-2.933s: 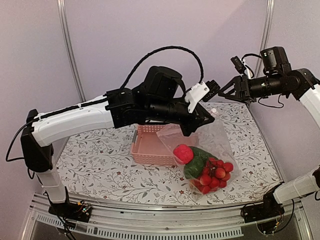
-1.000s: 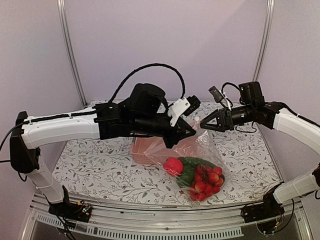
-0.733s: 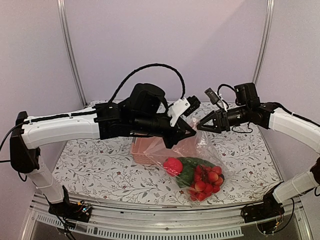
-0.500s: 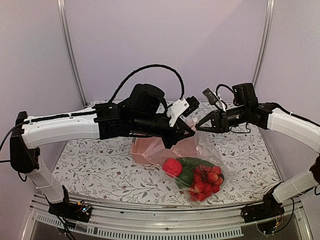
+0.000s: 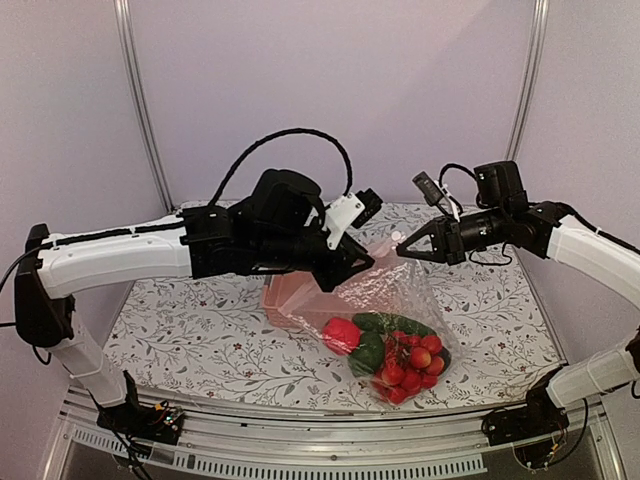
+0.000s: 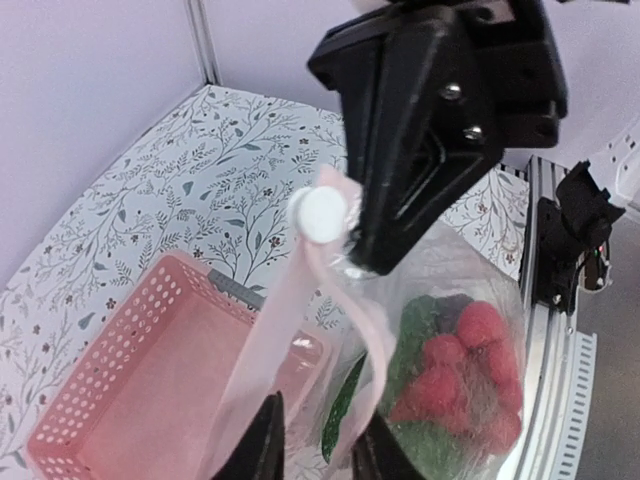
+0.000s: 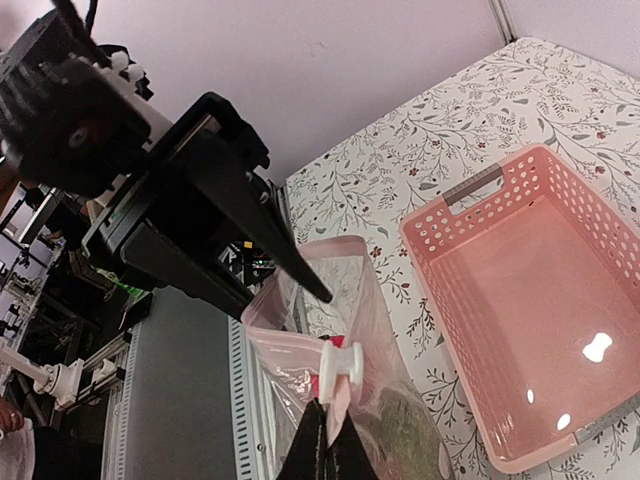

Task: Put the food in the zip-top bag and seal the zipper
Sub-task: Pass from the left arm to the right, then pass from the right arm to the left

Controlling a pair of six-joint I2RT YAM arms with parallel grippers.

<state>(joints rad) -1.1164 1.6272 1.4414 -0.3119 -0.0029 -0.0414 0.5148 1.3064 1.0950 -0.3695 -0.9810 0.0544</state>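
The zip-top bag [image 5: 390,295] is held aloft at frame centre, the food [image 5: 395,352] hanging inside. Its zipper [image 5: 385,254] hangs slack between the left gripper [image 5: 369,262] and right gripper [image 5: 401,249], only the right one clamped on the mouth edge.

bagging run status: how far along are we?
Done: the food sits inside the zip-top bag, and the pink basket is empty.
In hand: left gripper is open at the mouth; only the right gripper pinches the bag's top edge, beside the zipper at its whitish end.
Left: sealing. The mouth between them looks open, though that is hard to confirm.
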